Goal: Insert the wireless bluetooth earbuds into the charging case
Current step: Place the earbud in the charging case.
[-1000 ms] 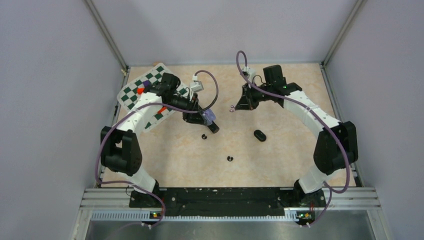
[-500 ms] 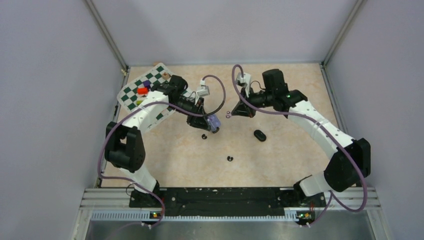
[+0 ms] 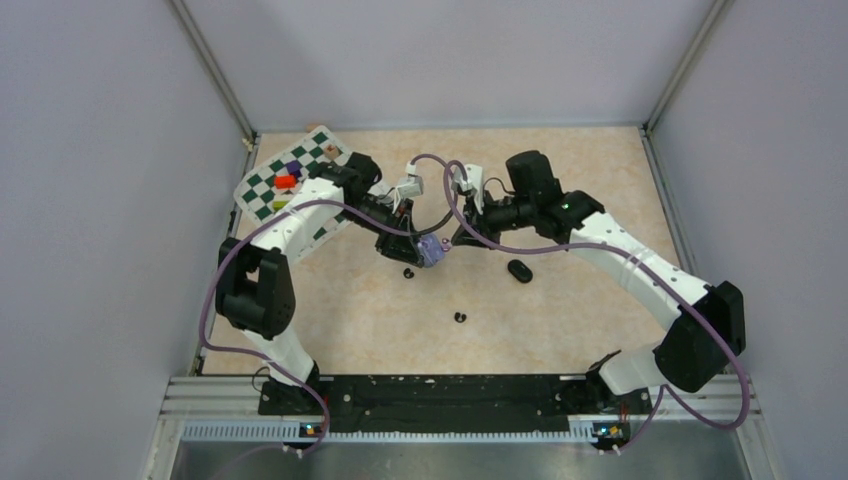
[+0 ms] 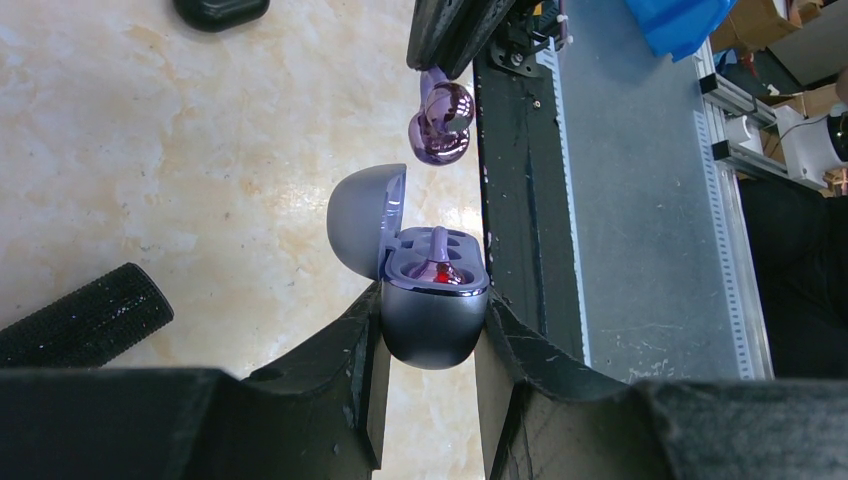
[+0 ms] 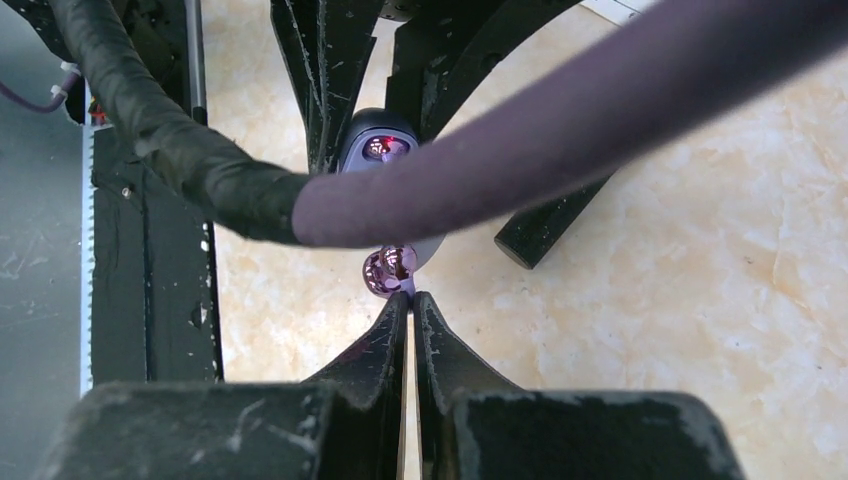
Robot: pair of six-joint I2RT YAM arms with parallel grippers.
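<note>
Purple earbud (image 4: 440, 125) is pinched at the very tips of the right pincer (image 5: 410, 300), which is squeezed tight on it. It hangs right at the open mouth of the charging case (image 4: 432, 310), a small gap between them. A second purple bud (image 4: 438, 262) sits in one slot, red light glowing. The left pincer (image 4: 430, 300) clamps the case body from both sides, lid flipped back. On the worktop (image 3: 560, 200) nearby: a black earbud (image 3: 408, 273), another black bud (image 3: 460, 318) and a closed black case (image 3: 519, 271).
</note>
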